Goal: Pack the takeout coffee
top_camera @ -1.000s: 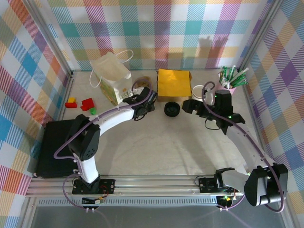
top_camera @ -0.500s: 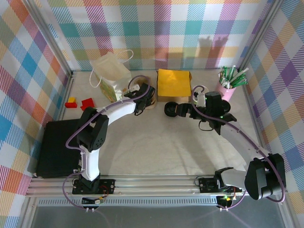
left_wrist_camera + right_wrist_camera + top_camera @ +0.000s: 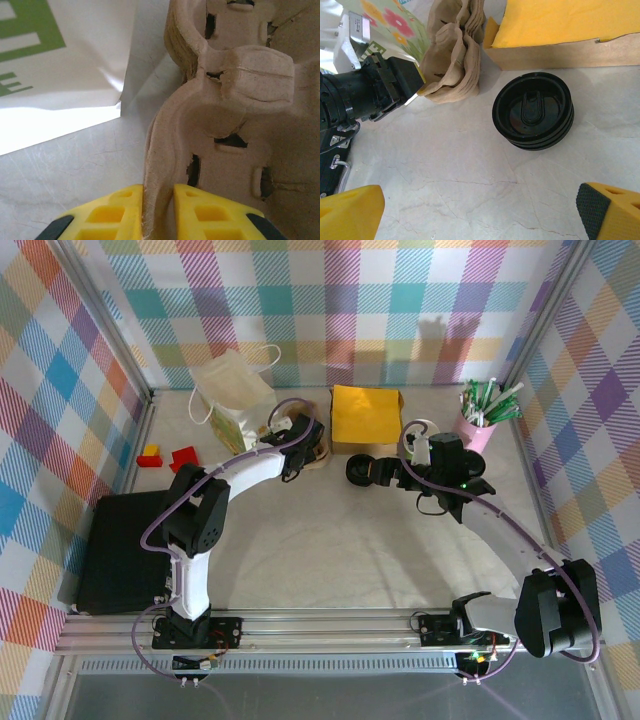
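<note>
The takeout coffee is hidden. A stack of brown pulp cup carriers (image 3: 225, 125) (image 3: 452, 70) (image 3: 316, 446) lies beside the paper bag. My left gripper (image 3: 159, 212) (image 3: 417, 85) is shut on the near rim of the pulp carrier, a yellow pad pressing on each side of it. A short stack of black lids (image 3: 533, 110) (image 3: 358, 470) rests on the table in front of the yellow box. My right gripper (image 3: 480, 212) (image 3: 385, 472) is open just right of the lids, with only bare table between its fingers.
A white paper bag (image 3: 235, 400) (image 3: 60, 60) with green print stands at the back left. A box of yellow napkins (image 3: 365, 415) sits at the back centre, a pink cup of straws (image 3: 480, 415) at the back right. Coloured blocks (image 3: 170, 455) and a black tray (image 3: 120, 550) lie at the left.
My left gripper moved back to the carrier stack and closed on its rim. My right arm swung left toward the black lids and covered the spot behind it.
</note>
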Tool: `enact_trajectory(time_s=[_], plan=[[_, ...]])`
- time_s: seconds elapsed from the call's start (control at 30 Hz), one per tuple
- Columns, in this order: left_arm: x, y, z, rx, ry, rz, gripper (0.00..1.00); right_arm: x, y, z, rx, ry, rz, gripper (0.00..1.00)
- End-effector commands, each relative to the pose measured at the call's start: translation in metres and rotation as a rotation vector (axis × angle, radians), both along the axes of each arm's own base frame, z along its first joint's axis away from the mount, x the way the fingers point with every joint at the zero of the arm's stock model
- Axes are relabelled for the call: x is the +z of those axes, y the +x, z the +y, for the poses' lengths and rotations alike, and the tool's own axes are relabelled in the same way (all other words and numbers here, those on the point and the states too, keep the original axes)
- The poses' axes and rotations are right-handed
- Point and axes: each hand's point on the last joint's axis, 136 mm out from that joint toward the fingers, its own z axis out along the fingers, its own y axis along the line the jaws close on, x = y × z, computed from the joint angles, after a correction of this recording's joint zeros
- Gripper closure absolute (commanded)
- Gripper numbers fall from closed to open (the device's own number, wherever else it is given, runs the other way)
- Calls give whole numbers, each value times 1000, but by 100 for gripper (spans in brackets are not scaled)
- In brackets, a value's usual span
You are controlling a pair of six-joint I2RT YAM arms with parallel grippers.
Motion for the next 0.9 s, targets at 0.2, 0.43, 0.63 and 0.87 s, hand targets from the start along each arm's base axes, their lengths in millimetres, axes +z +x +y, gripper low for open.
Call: enact_trajectory(time_s=[0.2,0.43,0.63,0.87], plan=[[26,14,-3,-16,-32,-61,89,-6,1,0,11,-29,-11,1],[40,16,-6,-39,-49,-83,94,-6,1,-1,4,-34,-15,1],[53,17,-12,-76,-94,-101,100,-4,1,-3,-5,-39,-23,1],[76,19,-29,-185,-171,-137,100,3,0,-5,-10,-43,-41,1]])
